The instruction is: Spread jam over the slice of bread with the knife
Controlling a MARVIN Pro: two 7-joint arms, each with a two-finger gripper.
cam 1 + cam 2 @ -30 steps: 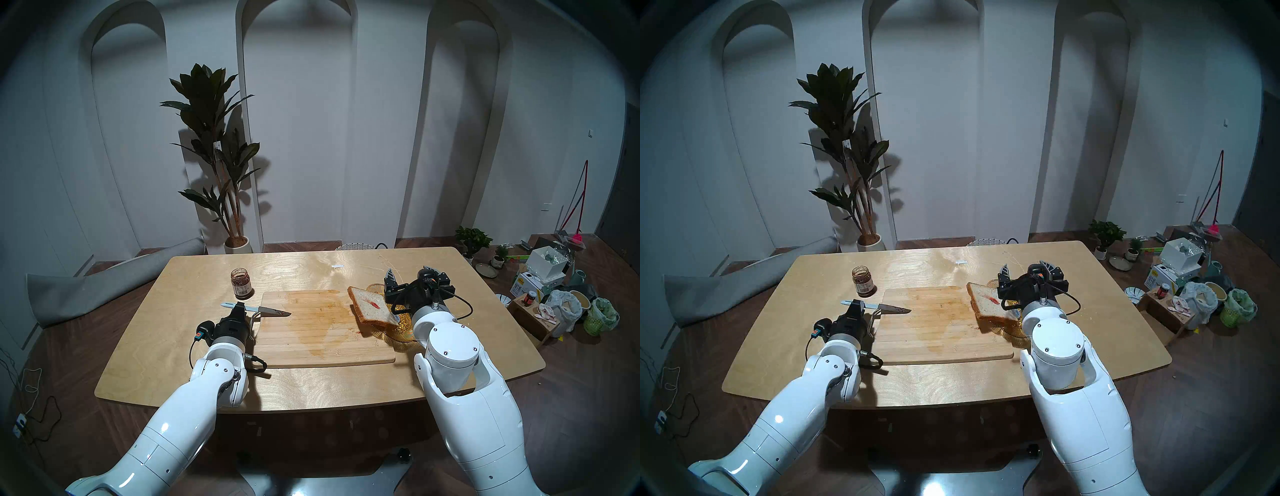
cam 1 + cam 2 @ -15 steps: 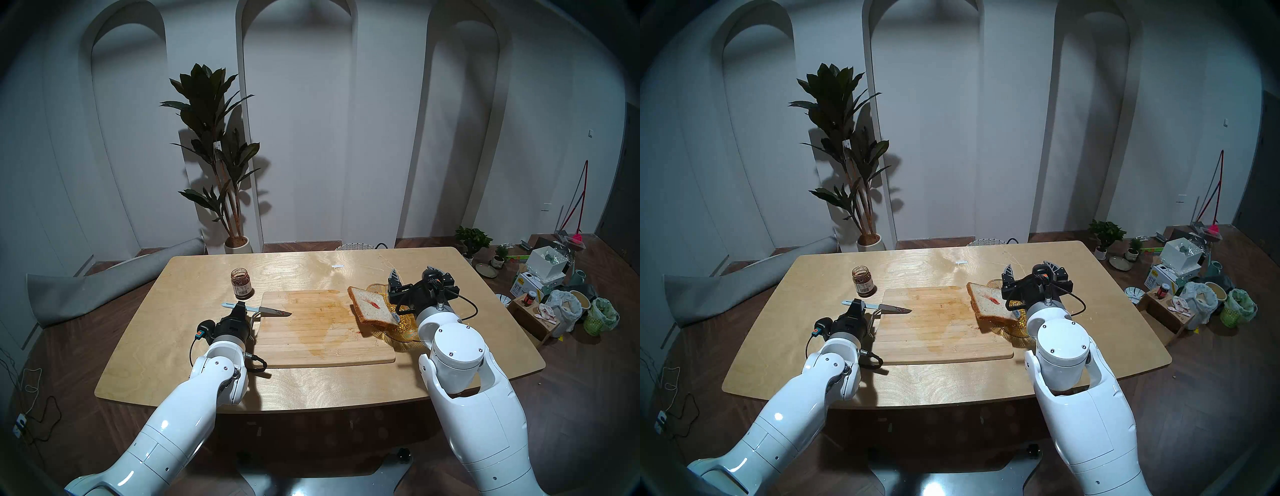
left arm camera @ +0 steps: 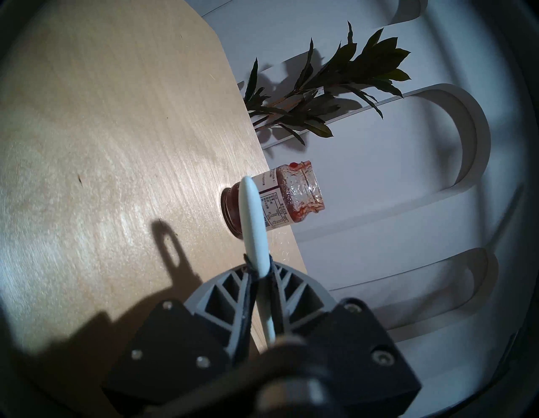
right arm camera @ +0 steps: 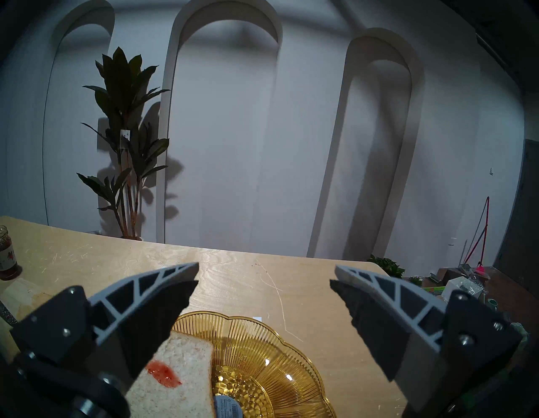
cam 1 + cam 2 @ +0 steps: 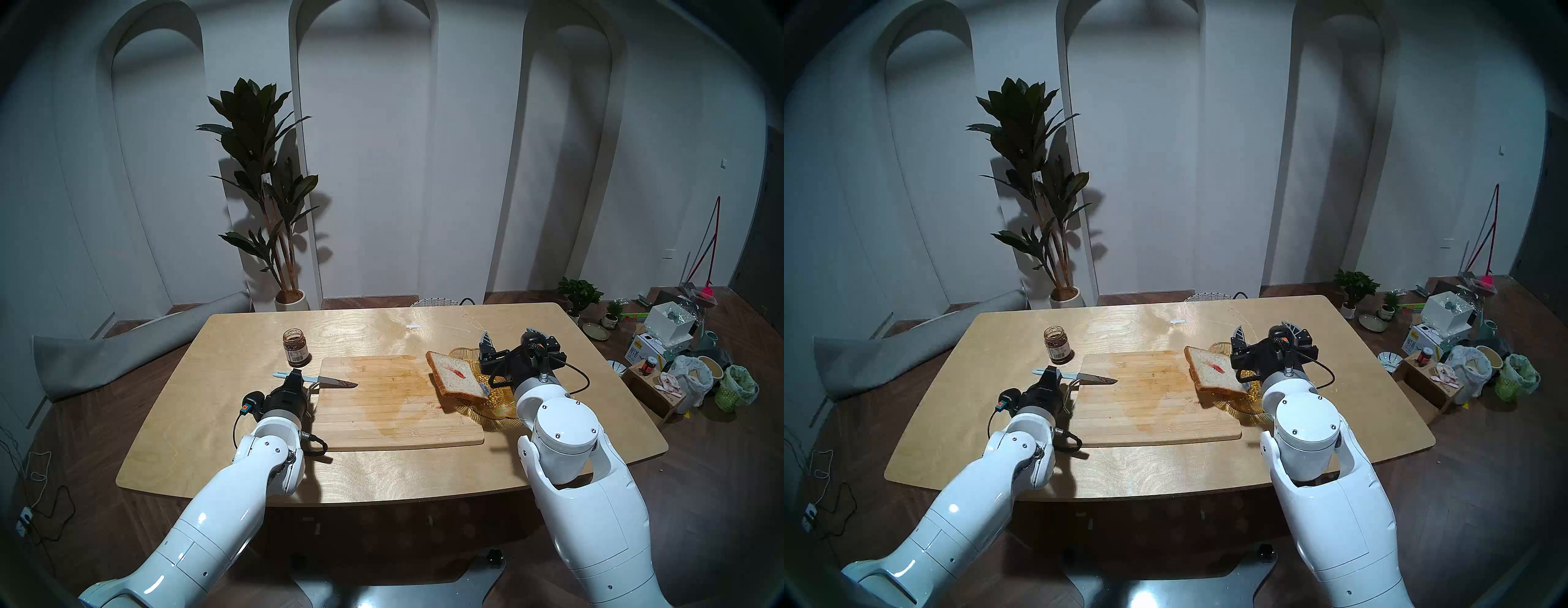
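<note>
Compared with a second ago, the right arm sits slightly further to the right in the head view, uncovering more of the amber glass dish [image 5: 500, 397]; the bread, jar and board lie as before. The knife [image 5: 316, 379] looks a touch lower at its blade end, the tip close to the cutting board [image 5: 394, 407].

The left pincer [image 5: 297, 375] has its two fingers on either side of the knife's pale handle, near its middle. In the left wrist view the handle [image 3: 253, 221] runs up between the fingertips, but whether they press it or have just let go cannot be told. The blade points right over the board's left edge, with dark red smears on it.

The jam jar [image 5: 295, 347] stands open on the surface [image 5: 212, 424], just beyond the knife handle and behind the board's left corner.

The right pincer [image 4: 264, 280] is spread wide and empty, hovering above the far part of the dish. The slice of bread [image 5: 456, 375] leans tilted on the dish's left rim, overhanging the board, below and left of that pincer, with a short red streak of jam [image 4: 164, 371] on its face.
</note>
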